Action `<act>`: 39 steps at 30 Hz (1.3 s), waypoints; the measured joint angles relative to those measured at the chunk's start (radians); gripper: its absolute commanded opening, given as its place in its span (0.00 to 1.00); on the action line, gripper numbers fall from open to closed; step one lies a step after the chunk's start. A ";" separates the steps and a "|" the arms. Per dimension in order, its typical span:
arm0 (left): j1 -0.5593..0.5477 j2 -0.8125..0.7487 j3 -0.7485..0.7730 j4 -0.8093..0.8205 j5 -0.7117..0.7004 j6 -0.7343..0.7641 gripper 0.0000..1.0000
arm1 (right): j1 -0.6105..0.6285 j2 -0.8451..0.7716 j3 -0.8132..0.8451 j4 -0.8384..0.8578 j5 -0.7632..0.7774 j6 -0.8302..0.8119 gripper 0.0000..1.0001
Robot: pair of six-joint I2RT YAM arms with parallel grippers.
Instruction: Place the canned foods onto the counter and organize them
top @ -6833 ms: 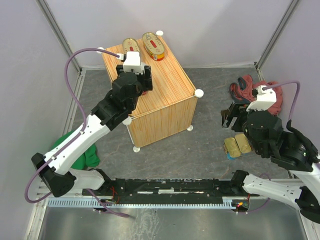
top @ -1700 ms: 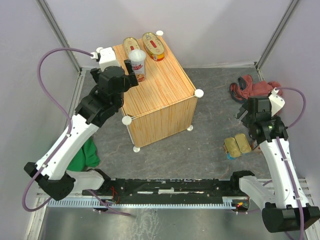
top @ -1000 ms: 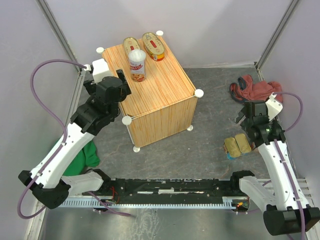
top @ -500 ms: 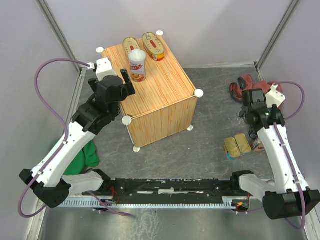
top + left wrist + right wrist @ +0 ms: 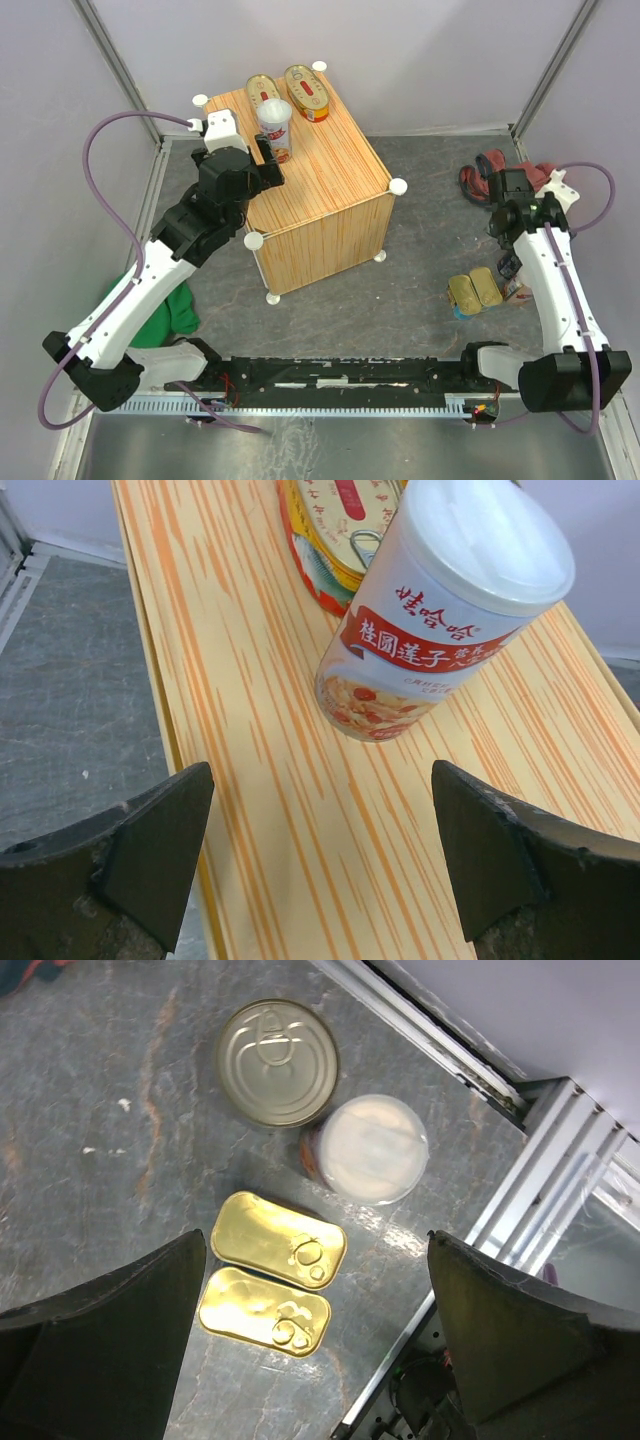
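The left gripper (image 5: 320, 880), wide open and empty, faces the tall can (image 5: 440, 610) near the counter's (image 5: 260, 810) far edge. The right gripper (image 5: 315, 1360), also open and empty, hovers above the floor tins (image 5: 279, 1240). They seem rigid and slippery; grip the white-lidded tin (image 5: 372, 1148) across its sides.

The left gripper (image 5: 266, 162) set a tall can (image 5: 274, 128) on the counter (image 5: 325, 195) and released it; the right gripper (image 5: 502, 198) moved down.
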 measured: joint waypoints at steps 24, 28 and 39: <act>-0.003 0.019 0.019 0.038 0.052 0.016 0.95 | -0.299 0.024 -0.157 0.070 -0.183 -0.046 0.99; -0.003 0.019 0.021 0.038 0.056 0.019 0.95 | -0.320 0.018 -0.192 0.100 -0.193 -0.065 0.99; -0.003 0.022 0.027 0.037 0.057 0.029 0.95 | -0.344 0.021 -0.224 0.177 -0.205 -0.098 0.99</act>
